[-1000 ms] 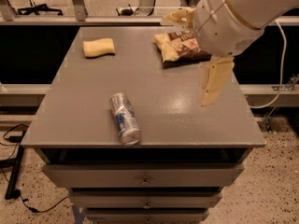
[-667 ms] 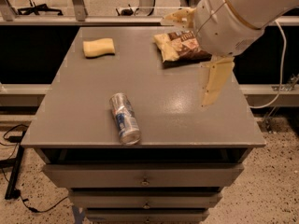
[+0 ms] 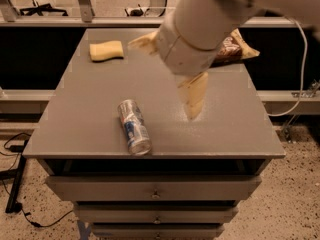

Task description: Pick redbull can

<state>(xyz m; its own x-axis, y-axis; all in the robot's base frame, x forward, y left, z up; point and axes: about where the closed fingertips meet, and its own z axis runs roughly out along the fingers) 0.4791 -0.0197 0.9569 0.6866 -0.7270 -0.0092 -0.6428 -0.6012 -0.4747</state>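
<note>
The redbull can [image 3: 134, 127], slim and silver with blue panels, lies on its side near the front edge of the grey table [image 3: 85, 109], left of centre. My gripper [image 3: 161, 80] hangs on the large white arm above the middle of the table, to the right of the can and behind it. It is open and empty. One cream finger [image 3: 192, 98] points down at the tabletop about a hand's width right of the can. The other finger [image 3: 144, 42] sticks out to the upper left.
A yellow sponge [image 3: 106, 50] lies at the table's back left. A brown-and-yellow snack bag [image 3: 235, 46] lies at the back right, mostly hidden by my arm. Drawers sit below the tabletop. A cable runs along the floor at left.
My arm and gripper have moved left, from over the table's right side toward its middle, closer to the can. The can, sponge and bag have not moved.
</note>
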